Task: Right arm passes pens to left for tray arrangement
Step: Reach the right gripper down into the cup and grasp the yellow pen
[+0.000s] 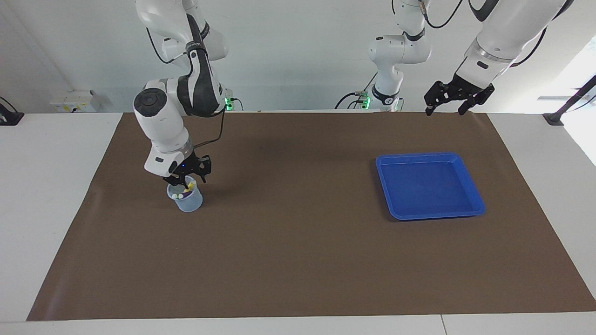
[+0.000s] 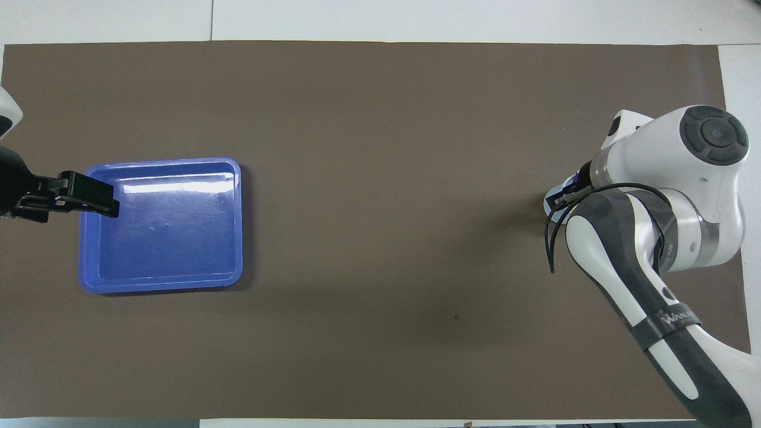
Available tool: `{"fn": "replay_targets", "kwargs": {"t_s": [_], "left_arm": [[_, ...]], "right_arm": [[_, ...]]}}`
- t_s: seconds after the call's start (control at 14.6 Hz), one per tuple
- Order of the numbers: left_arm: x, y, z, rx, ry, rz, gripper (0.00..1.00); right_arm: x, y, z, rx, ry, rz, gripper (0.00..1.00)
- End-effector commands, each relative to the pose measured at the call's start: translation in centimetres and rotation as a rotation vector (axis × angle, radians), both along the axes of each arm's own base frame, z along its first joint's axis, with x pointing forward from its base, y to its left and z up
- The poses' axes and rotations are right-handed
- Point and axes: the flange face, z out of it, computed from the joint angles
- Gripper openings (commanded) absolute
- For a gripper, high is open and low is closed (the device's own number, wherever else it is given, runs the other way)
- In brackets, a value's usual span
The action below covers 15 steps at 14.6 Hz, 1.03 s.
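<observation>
A small translucent cup stands toward the right arm's end of the table and holds the pens. Yellow shows among pale caps; purple peeks out in the overhead view. My right gripper reaches down into the cup's mouth, right at the yellow pen. Whether it grips the pen I cannot tell. In the overhead view the right arm covers most of the cup. The blue tray lies toward the left arm's end with nothing in it. My left gripper waits open, high in the air above the blue tray's left side.
A brown mat covers most of the white table. The tray and the cup are the only things on it. A black cable loops off the right arm's wrist near the cup.
</observation>
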Motion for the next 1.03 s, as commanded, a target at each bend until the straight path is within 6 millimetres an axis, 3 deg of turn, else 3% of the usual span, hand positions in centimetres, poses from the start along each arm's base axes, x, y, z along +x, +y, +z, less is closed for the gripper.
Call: {"fn": "replay_targets", "kwargs": {"t_s": [0.0, 0.34, 0.48, 0.75, 0.89, 0.96], "left_arm": [[-0.72, 0.72, 0.01, 0.007, 0.005, 0.017, 1.0], [-0.7, 0.72, 0.02, 0.007, 0.003, 0.017, 1.0], [-0.72, 0.72, 0.01, 0.008, 0.005, 0.018, 1.0], [-0.75, 0.89, 0.02, 0.007, 0.005, 0.021, 1.0], [-0.71, 0.88, 0.11, 0.007, 0.001, 0.025, 1.0], [-0.68, 0.72, 0.15, 0.007, -0.004, 0.022, 1.0]], "right_arm": [[-1.26, -0.37, -0.01, 0.009, -0.009, 0.018, 0.45], [-1.33, -0.54, -0.03, 0.009, -0.006, 0.018, 0.44], [-1.32, -0.55, 0.07, 0.01, -0.009, 0.02, 0.33], [-1.31, -0.64, 0.07, 0.009, -0.009, 0.042, 0.21], [-1.31, -0.66, 0.07, 0.005, -0.009, 0.049, 0.0], [-1.18, -0.67, 0.24, 0.0, -0.011, 0.054, 0.0]]}}
